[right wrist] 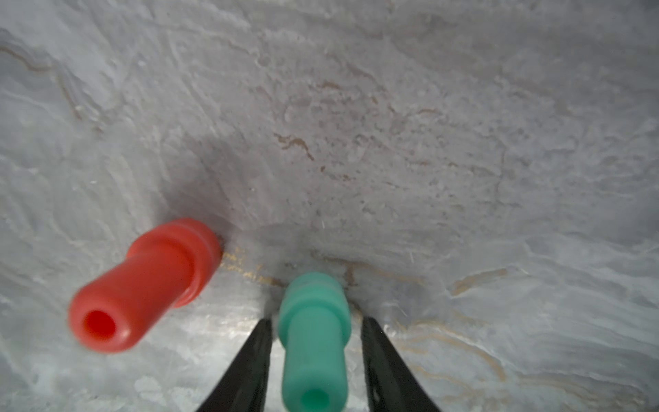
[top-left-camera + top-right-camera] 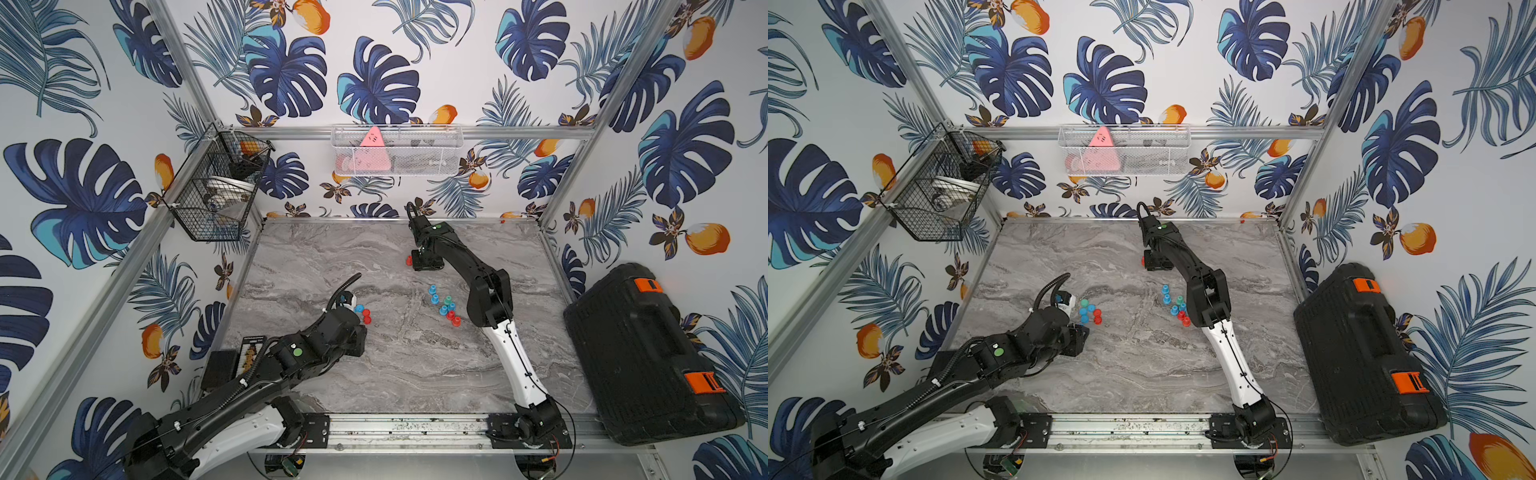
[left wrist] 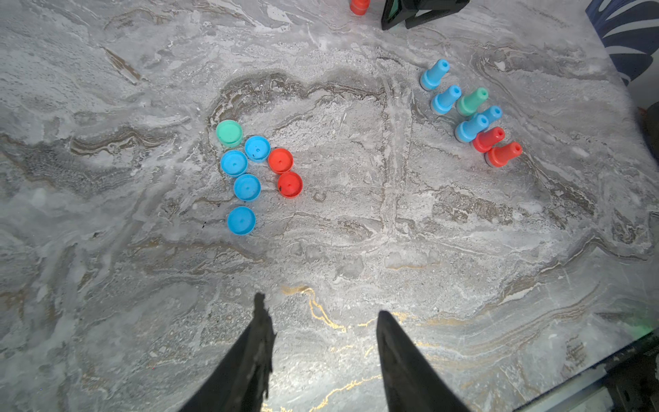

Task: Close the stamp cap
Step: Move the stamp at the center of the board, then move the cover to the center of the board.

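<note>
Top views, table (image 2: 415, 374): grey marble slab carrying everything listed.
Top views, right gripper (image 2: 424, 264): low over the far middle of the table, fingers pointing down. The arm hides whatever is between them.
Top views, red stamp (image 2: 409, 260): upright just beside the right gripper, on the side toward the left arm; seen in both top views.
Top views, stamp group (image 2: 447, 299): seven stamps in blue, green and red, standing close together beside the right arm, handles up.
Top views, cap group (image 2: 1091, 308): coloured caps lying flat, just beyond the left gripper (image 2: 1077, 336).
Left wrist view, left gripper (image 3: 322, 308): fingers parted with bare marble between them, holding nothing.
Left wrist view, cap group (image 3: 247, 187): one green, four blue, two red. All lie flat, several touching, well apart from the stamp group (image 3: 471, 101).
Left wrist view, stamp group: each long axis vertical, wide base down, narrow hollow handle up.
Right wrist view, green stamp (image 1: 313, 339): stands between the right gripper's fingers. Its long axis is vertical, the wide stepped end on the marble and the hollow handle end up toward the camera.
Right wrist view, right gripper (image 1: 313, 319): jaws slightly apart, a thin gap on either side of the green stamp's flange, not clamping it.
Right wrist view, red stamp (image 1: 149, 285): upright, same orientation, near the green stamp but not touching it.
</note>
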Available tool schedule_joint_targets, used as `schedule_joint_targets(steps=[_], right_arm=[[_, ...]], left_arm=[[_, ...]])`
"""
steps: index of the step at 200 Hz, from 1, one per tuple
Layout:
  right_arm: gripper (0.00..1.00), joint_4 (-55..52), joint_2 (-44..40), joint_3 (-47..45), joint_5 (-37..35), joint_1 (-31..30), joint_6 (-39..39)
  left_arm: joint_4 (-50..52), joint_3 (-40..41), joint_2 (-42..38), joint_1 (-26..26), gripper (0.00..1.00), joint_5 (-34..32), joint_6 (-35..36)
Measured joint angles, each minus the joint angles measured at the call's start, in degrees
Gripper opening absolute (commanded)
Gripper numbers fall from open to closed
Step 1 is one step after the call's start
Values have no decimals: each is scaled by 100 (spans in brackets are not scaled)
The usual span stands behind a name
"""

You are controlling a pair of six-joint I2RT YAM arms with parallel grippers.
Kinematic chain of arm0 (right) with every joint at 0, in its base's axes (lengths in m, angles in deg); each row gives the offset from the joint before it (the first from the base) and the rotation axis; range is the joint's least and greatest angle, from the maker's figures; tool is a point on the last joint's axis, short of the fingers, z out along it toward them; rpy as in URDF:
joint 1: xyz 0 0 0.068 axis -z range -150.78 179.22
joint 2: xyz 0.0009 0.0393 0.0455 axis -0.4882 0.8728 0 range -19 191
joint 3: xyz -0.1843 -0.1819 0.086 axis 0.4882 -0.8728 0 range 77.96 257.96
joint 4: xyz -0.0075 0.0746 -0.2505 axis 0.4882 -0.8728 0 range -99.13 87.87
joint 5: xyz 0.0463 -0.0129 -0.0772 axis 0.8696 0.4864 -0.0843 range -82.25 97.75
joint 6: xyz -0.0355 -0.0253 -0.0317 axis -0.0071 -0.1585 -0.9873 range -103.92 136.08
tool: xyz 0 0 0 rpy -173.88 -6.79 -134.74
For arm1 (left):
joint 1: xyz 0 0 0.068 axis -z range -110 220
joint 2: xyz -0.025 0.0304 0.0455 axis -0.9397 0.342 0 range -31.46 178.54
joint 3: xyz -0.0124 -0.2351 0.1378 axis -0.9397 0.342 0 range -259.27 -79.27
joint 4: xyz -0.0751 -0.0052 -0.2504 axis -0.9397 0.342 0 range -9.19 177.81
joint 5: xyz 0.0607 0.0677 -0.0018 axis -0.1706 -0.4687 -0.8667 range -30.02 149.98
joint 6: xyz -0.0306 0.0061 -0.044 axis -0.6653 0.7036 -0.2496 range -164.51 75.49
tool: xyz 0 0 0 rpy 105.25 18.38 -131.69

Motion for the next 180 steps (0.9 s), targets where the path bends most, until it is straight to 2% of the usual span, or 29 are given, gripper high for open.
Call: schedule_joint_targets(steps=[48, 87, 116, 180], right_arm=[[50, 2, -704, -492, 48, -83, 2], [51, 46, -1613, -1320, 50, -190, 22], [51, 192, -2662, -2385, 66, -310, 61], [51, 734, -5545, -5451, -17, -719, 348]], left_arm=[[260, -175, -136, 0, 52, -15, 0], [450, -225, -326, 0, 52, -63, -9], [455, -160, -350, -2, 52, -2, -85], [236, 48, -11, -42, 52, 170, -271]])
